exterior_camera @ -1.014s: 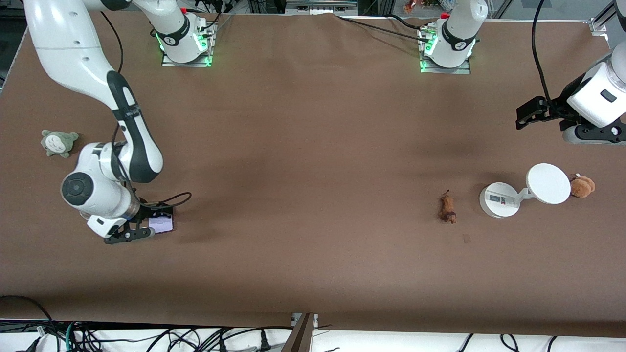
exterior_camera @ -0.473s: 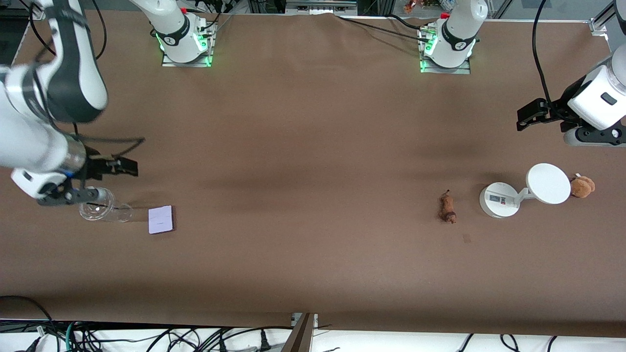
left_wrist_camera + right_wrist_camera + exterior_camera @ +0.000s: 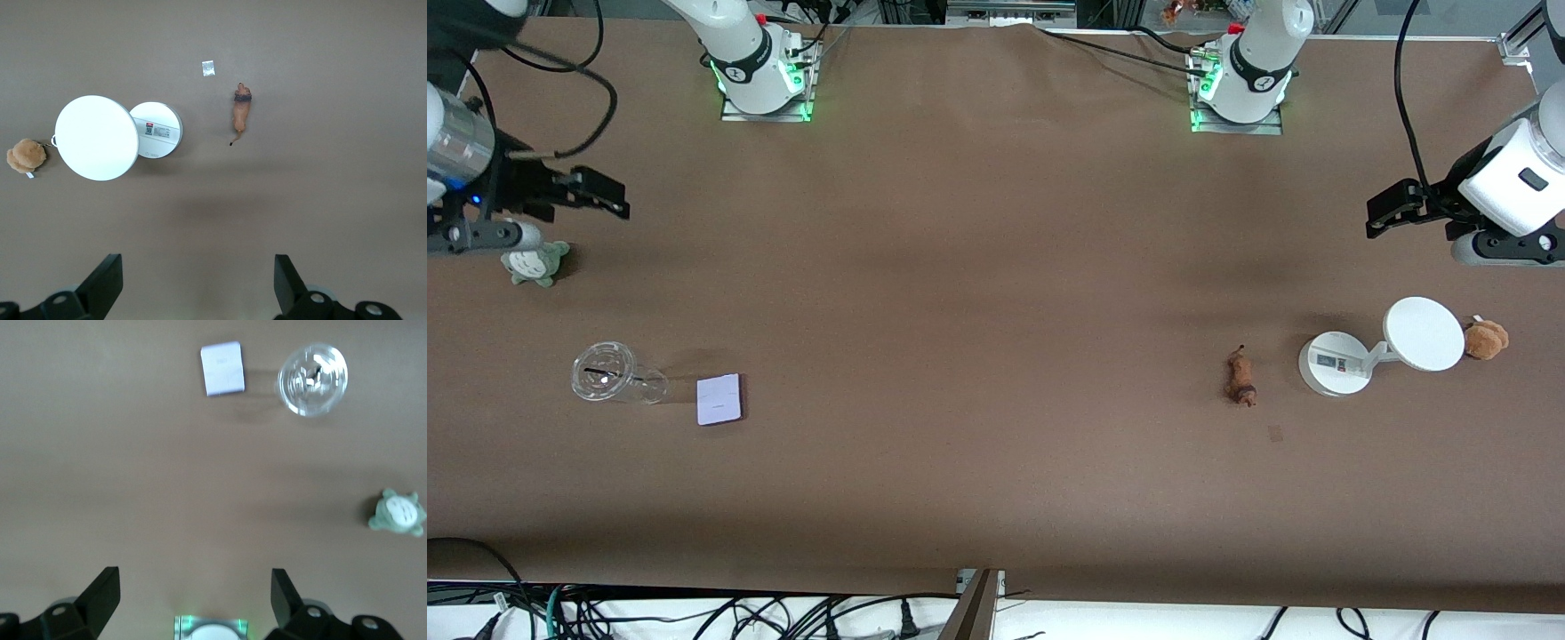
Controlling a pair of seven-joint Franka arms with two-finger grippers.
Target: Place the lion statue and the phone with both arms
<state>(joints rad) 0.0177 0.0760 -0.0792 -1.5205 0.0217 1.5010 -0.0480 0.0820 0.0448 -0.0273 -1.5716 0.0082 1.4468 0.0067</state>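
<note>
The phone (image 3: 719,399), a pale lavender-white slab, lies flat on the brown table toward the right arm's end; the right wrist view shows the phone (image 3: 223,369) too. The lion statue (image 3: 1240,377), small and orange-brown, lies toward the left arm's end, and the left wrist view looks down on this lion statue (image 3: 240,113). My right gripper (image 3: 581,222) hangs open and empty above the table edge by a grey-green plush, well apart from the phone. Its fingers (image 3: 100,593) hold nothing. My left gripper (image 3: 1412,237) waits open and empty over bare cloth, with its fingers (image 3: 103,283) wide apart.
A clear plastic cup (image 3: 609,379) lies beside the phone. A grey-green plush (image 3: 535,264) sits at the right arm's end. A white stand, base (image 3: 1334,363) and round disc (image 3: 1424,333), stands beside the lion statue, with a brown fluffy plush (image 3: 1485,339) next to it.
My right gripper has risen off the phone and swung out to its end of the table, uncovering the clear cup. The phone stays put. The left arm has hardly moved.
</note>
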